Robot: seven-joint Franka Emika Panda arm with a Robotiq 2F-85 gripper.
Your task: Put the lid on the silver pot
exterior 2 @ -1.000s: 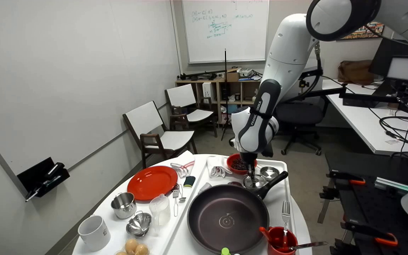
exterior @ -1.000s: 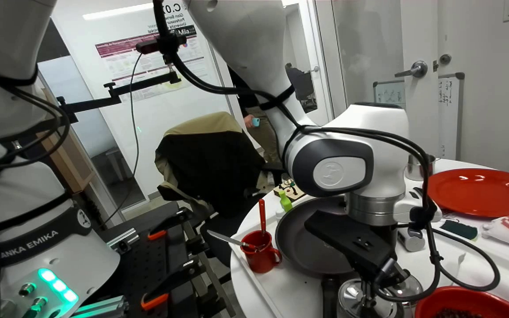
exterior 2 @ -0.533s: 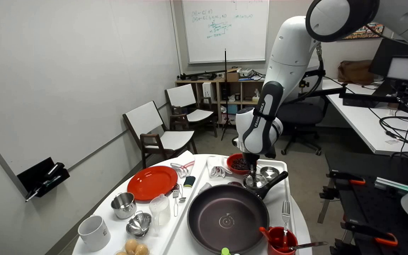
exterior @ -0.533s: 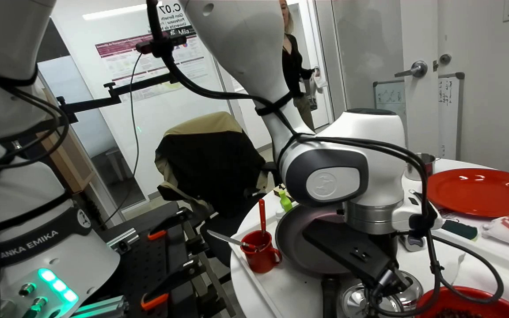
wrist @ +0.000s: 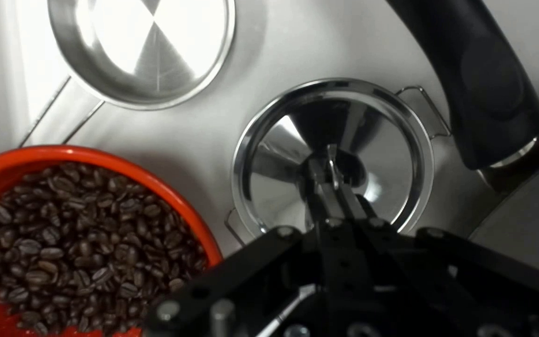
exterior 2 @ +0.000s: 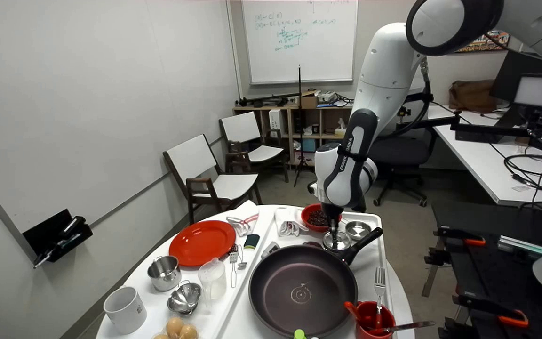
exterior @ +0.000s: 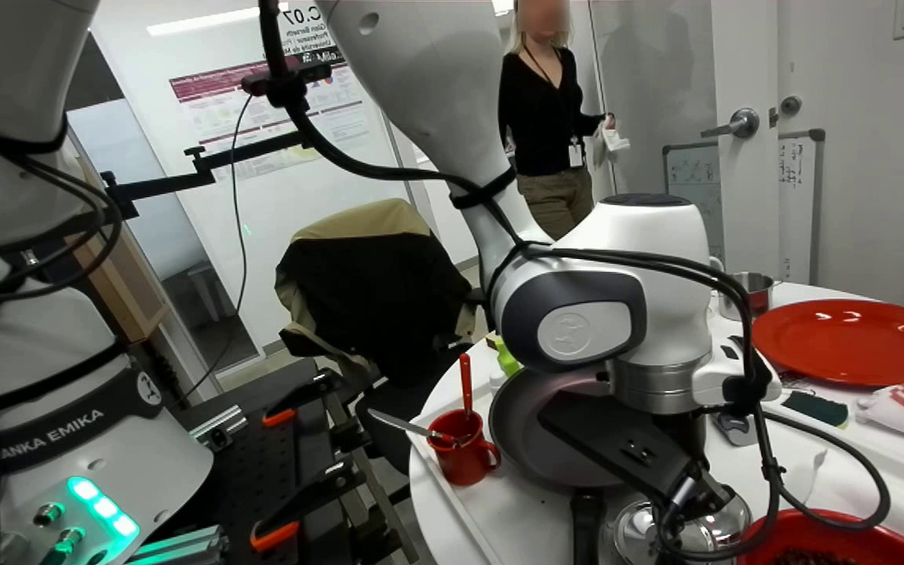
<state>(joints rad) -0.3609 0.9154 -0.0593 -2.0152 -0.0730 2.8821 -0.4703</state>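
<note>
Lid (wrist: 372, 145), shiny and silvery, lies over the mouth of the silver pot (wrist: 429, 159) (whether it is fully seated, I cannot tell). The gripper (wrist: 332, 185) has its fingers closed on the lid's handle. Just beside the pot are a red bowl (wrist: 70, 153) of coffee beans (wrist: 87, 243) and the handle of the black frying pan (exterior 2: 301, 301); an open metal pan (wrist: 157, 56) stands near.

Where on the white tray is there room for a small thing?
Bare tray lies between the red mug, black pan and pan handle. Around the lid it is crowded: gripper above, bean bowl, open metal container and pan handle nearby.
</note>
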